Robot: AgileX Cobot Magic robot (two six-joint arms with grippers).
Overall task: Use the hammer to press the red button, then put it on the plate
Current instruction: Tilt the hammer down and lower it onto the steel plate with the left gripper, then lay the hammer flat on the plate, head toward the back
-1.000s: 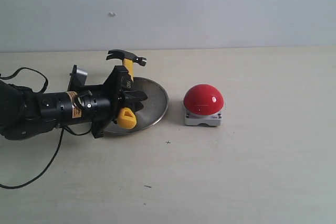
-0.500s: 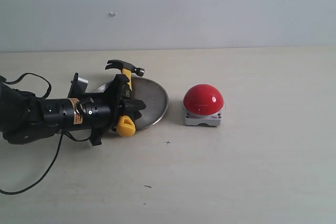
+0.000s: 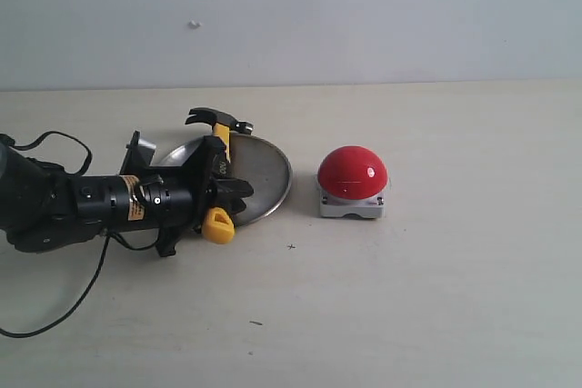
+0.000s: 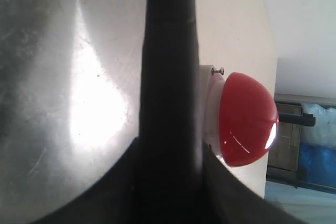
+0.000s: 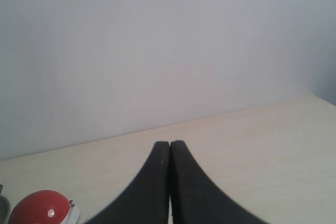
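Room lies wide on the table (image 3: 436, 297): it is bare to the right of the red button (image 3: 352, 173) and across the whole near side, with a pale wall (image 3: 364, 15) behind the far edge. The plate (image 3: 268, 179) sits left of centre, its right rim near the button but apart from it. The left jaws, low over the plate's left half, grip the hammer (image 3: 221, 138) by its yellow-and-black handle. The dark claw head reaches past the plate's far rim, and the yellow looped end overhangs the near rim. Whether the hammer touches the plate I cannot tell. The button is a glossy red dome on a squat grey-white base. The right jaws are pressed together, outside the exterior view.
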